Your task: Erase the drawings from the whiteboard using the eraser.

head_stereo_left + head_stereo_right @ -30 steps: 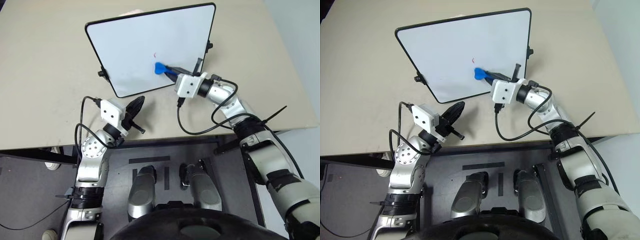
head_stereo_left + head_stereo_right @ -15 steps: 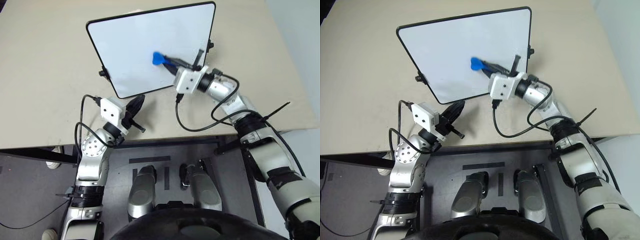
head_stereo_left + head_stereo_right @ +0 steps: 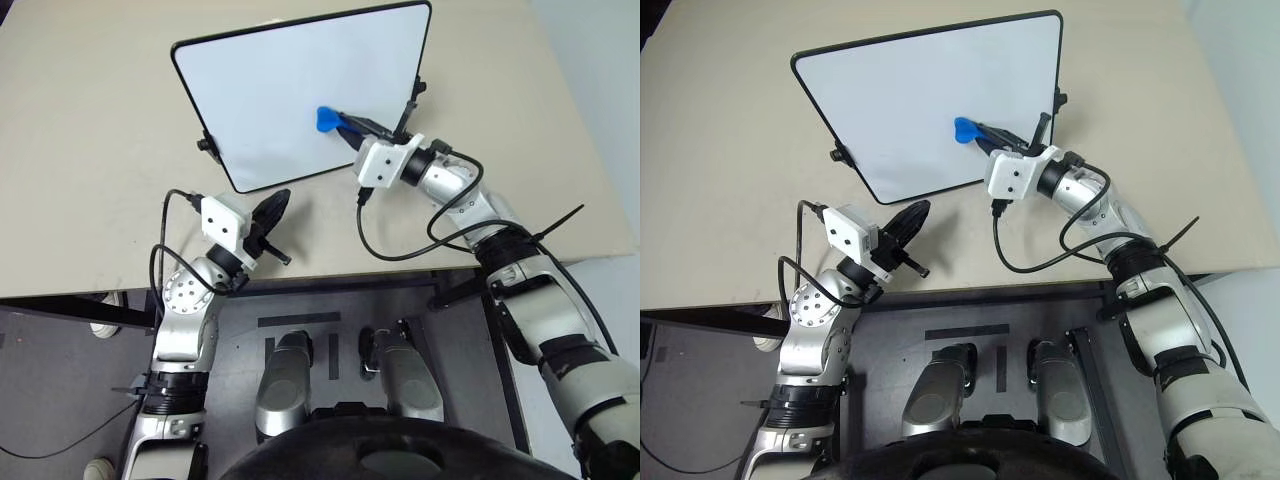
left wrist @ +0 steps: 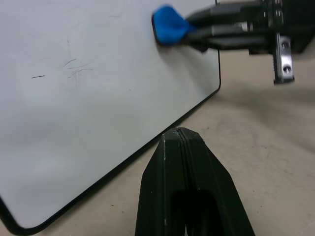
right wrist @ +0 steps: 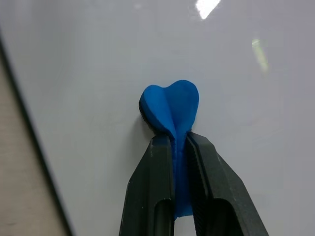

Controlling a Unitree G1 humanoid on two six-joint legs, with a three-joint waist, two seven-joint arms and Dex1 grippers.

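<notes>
On the board (image 3: pixel 300 95), right-of-centre, my right end effector (image 3: pixel 345 125) is clamped on the eraser (image 3: pixel 327 119), blue head pressed against the white face. Fingers pinch its narrow waist; the wide lobe sticks out past the tips and does the wiping.

No red mark visible on the board now. Faint thin grey scratches show near the board's middle in the left wrist view; can't tell if they're ink or scuffs. My read: wipe is mostly done, maybe one more pass over that area.

Handling notes, judged:
- Eraser looks light and slightly soft: the waist seems squashed between the fingers. Waist grip is the right spot, it keeps the piece from twisting out.
- Board is glossy, so low drag. It's propped at a tilt on the surface (image 3: pixel 90 150) with small black knobs at its sides, so pushing hard could slide or tip it. Keep pressure light.

Left end effector (image 3: pixel 272 212) sits pressed together and empty, over the surface just off the board's near corner, not touching it.
</notes>
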